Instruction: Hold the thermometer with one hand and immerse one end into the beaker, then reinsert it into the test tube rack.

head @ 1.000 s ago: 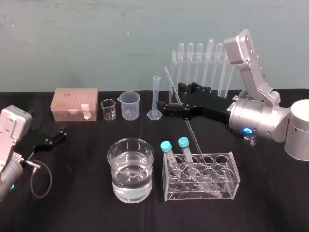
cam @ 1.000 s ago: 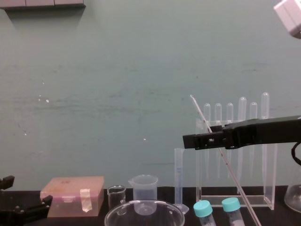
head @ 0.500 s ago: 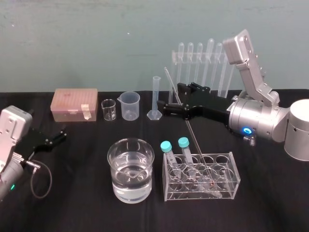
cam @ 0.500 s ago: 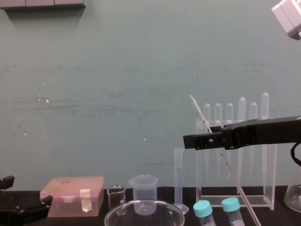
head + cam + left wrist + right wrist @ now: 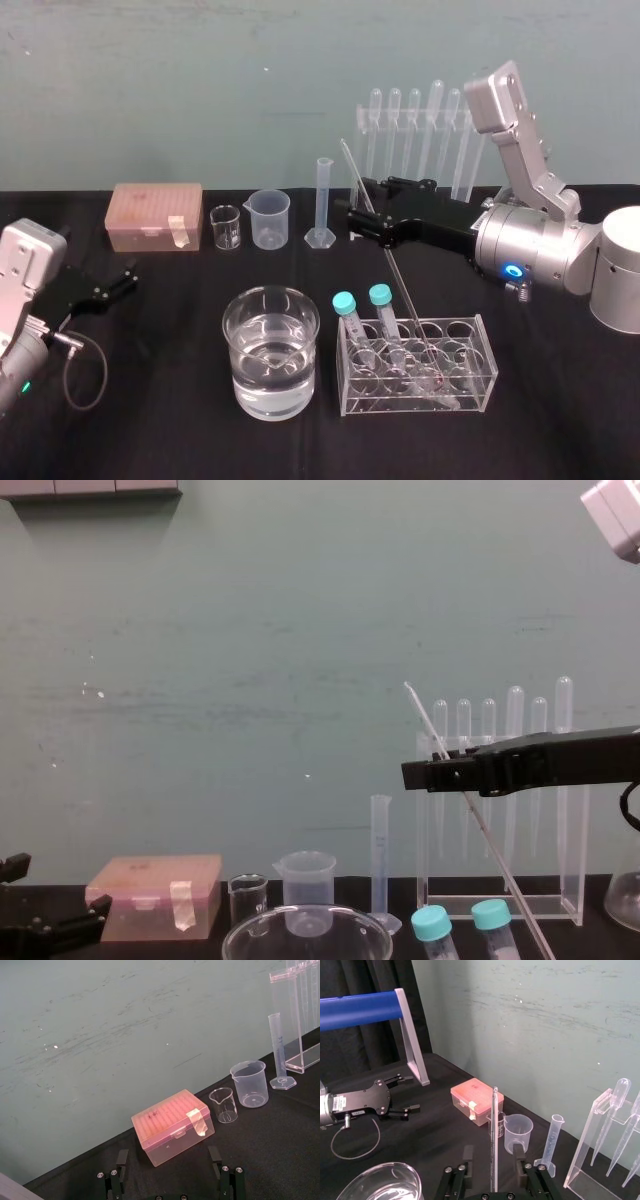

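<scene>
Glass at stake: straddling thermometer [image 5: 398, 277], right gripper [image 5: 356, 200] fingers parted, risking tipping test tube rack [image 5: 487, 365] if closing skewed; left gripper [image 5: 133, 274] idling.

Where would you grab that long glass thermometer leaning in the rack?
Its bare upper shaft, above the test tube rack, from the side: the thermometer is thin and tilted, so jaws close across it. The right gripper straddles it there, open; the left gripper sits parked at left.

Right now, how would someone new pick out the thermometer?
Find the clear test tube rack right of the big beaker. The thermometer leans up out of it, inside the open right gripper. Unlike the teal-capped tubes beside it, it is a bare, far longer glass rod.
</scene>
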Tool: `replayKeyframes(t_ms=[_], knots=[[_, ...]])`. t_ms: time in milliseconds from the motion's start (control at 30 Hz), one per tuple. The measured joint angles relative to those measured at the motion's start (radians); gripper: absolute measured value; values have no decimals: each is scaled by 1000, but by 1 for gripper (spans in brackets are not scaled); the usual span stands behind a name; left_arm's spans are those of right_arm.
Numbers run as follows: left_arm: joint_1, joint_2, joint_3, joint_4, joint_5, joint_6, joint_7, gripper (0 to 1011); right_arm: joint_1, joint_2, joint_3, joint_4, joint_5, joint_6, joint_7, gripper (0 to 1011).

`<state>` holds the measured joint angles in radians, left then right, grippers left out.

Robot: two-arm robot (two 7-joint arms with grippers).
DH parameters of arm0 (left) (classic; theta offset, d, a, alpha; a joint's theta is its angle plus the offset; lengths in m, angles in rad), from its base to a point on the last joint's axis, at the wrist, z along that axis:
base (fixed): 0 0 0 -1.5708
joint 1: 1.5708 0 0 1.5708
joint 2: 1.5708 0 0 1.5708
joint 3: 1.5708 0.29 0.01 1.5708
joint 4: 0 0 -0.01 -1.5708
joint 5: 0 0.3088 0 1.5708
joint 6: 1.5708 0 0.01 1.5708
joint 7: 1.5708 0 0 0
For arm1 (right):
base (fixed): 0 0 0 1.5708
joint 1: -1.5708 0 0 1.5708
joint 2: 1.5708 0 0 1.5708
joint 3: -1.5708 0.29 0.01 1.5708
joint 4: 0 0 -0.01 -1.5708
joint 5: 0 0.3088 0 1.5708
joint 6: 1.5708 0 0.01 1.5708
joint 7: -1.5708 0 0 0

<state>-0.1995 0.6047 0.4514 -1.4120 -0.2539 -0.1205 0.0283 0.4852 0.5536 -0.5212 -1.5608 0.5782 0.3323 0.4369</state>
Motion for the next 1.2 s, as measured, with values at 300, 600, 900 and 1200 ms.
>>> replayKeyframes(t_ms=[300, 600, 900, 1200], knots=[[0, 0, 0, 0, 0, 0, 0, 1008, -1, 1, 1, -1, 1, -1, 0, 252], [0, 0, 0, 0, 0, 0, 0, 1008, -1, 1, 1, -2, 1, -2, 1, 56], [0, 0, 0, 0, 0, 0, 0, 1008, -81, -12, 69, -31, 14, -170, -2, 56], [0, 0, 0, 0, 0, 0, 0, 1008, -193, -16, 173, -91, 65, -348, 23, 56]])
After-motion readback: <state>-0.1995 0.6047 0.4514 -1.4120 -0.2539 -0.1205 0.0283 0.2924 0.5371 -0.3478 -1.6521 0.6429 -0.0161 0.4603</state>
